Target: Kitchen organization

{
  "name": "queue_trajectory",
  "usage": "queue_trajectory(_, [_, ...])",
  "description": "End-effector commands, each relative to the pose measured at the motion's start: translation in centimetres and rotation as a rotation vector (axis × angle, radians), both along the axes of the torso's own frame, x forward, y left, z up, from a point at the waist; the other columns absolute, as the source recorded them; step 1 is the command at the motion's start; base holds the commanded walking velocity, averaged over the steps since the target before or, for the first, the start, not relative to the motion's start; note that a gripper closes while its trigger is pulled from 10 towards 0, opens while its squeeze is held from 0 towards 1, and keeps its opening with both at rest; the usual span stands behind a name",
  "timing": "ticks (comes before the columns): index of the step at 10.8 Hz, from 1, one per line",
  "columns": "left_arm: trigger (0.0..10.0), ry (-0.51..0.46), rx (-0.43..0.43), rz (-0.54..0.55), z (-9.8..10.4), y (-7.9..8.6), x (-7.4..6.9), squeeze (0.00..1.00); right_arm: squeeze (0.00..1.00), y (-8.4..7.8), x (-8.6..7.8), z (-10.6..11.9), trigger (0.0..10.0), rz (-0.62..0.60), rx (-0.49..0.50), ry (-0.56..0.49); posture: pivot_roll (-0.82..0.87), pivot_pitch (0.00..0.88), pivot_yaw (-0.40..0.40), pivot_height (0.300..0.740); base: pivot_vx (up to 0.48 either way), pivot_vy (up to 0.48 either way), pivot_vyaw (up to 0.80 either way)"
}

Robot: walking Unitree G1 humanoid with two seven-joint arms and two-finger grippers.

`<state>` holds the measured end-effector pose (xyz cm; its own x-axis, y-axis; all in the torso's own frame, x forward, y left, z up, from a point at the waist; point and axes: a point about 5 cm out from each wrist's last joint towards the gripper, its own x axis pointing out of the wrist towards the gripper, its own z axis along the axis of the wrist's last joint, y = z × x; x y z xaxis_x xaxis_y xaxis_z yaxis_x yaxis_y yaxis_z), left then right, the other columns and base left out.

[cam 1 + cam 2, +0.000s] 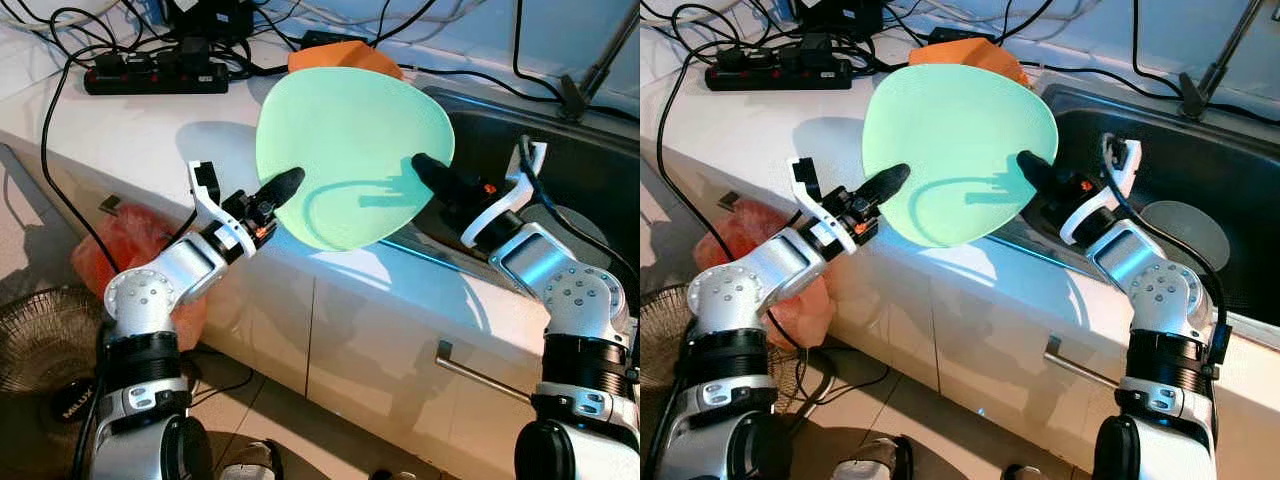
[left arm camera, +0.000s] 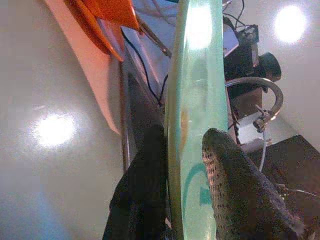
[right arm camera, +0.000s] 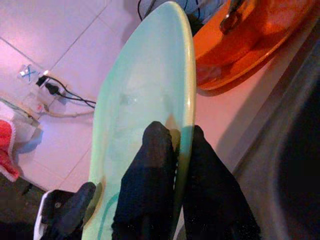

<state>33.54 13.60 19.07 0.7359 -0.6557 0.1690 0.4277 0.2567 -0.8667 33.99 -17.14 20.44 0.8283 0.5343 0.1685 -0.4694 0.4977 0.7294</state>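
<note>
A pale green plate (image 1: 350,150) is held up in the air, tilted, above the white counter edge (image 1: 330,265) beside the sink (image 1: 560,170). My left gripper (image 1: 285,185) is open around its left rim; in the left wrist view the plate (image 2: 195,100) is edge-on between the two black fingers (image 2: 235,190). My right gripper (image 1: 425,165) is shut on the right rim, and in the right wrist view the plate rim (image 3: 185,90) runs between the fingers (image 3: 150,170). An orange plate (image 1: 345,58) lies on the counter behind, mostly hidden by the green one.
A black power strip (image 1: 150,75) with several cables lies at the back left of the counter. A grey round lid (image 1: 1185,230) rests in the dark sink. Below are a cabinet handle (image 1: 480,375), a red bag (image 1: 125,245) and a floor fan (image 1: 45,350).
</note>
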Motion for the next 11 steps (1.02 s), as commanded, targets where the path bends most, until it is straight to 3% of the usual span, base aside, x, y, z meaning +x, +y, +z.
queue_trajectory(1, [10.0,-0.111,-0.037,-0.104,2.0,-1.2,-0.7,1.0,0.0,-0.4,0.3,-0.1,0.0,-0.058,-0.041,0.024,0.08,0.095,-0.001,0.74,0.0,0.0,0.0])
queue_trajectory(2, [10.0,-0.123,-0.034,-0.125,2.1,-1.4,-0.9,1.0,0.0,-0.7,0.4,-0.1,0.0,-0.082,-0.039,0.026,0.08,0.095,-0.001,0.74,0.0,0.0,0.0])
queue_trajectory(5, [10.0,-0.147,-0.032,-0.142,2.5,-1.3,-1.2,1.0,0.0,-3.4,1.3,-0.4,0.0,-0.265,-0.014,0.06,0.09,0.092,0.001,0.74,0.0,0.0,0.0])
queue_trajectory(11, [10.0,-0.151,0.001,-0.154,2.4,-1.2,-1.6,1.0,0.0,-6.2,1.8,-0.7,0.0,-0.437,0.018,0.096,0.09,0.094,0.005,0.74,0.0,0.0,0.0])
